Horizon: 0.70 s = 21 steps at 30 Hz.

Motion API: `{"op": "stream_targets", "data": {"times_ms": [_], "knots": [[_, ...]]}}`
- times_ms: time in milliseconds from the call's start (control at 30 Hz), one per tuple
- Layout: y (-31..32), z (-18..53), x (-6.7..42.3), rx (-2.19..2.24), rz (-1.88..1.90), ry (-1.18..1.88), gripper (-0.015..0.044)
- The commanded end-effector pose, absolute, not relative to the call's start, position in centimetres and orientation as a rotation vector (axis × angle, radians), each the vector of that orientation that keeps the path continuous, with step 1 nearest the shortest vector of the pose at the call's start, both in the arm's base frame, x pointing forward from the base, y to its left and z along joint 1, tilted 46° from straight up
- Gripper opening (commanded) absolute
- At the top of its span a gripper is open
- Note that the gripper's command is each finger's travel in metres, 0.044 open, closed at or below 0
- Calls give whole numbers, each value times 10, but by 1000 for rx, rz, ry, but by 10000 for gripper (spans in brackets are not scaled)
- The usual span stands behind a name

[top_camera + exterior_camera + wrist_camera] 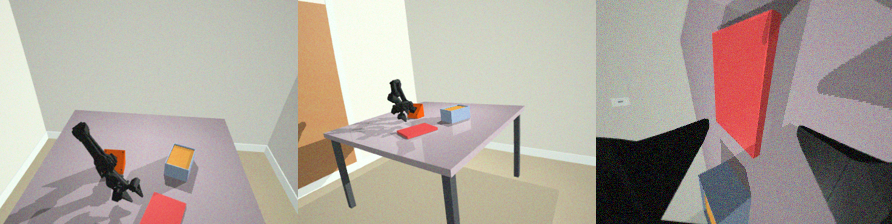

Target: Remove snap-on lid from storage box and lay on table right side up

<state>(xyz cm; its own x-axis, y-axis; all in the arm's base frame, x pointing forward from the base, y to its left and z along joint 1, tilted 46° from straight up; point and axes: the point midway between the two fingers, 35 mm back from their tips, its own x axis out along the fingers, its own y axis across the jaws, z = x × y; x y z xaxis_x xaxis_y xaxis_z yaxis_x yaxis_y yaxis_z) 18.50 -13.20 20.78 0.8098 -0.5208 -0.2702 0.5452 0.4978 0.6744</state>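
Note:
The red lid lies flat on the table, apart from the box. The storage box is light blue with an orange inside. It stands open-topped on the table, behind and to the right of the lid. My gripper is open and empty. It hangs low over the table just left of the lid, and its fingers do not touch the lid.
An orange wedge-shaped block stands behind the arm, left of the box. The table ends well in front of the lid. Walls stand close on the left and at the back.

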Motion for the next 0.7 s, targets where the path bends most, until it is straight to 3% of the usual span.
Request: {"op": "stream_targets", "data": {"times_ms": [0,667], "knots": [[-127,214,181,831,-647,25,440],[-99,236,163,835,-647,27,440]]}}
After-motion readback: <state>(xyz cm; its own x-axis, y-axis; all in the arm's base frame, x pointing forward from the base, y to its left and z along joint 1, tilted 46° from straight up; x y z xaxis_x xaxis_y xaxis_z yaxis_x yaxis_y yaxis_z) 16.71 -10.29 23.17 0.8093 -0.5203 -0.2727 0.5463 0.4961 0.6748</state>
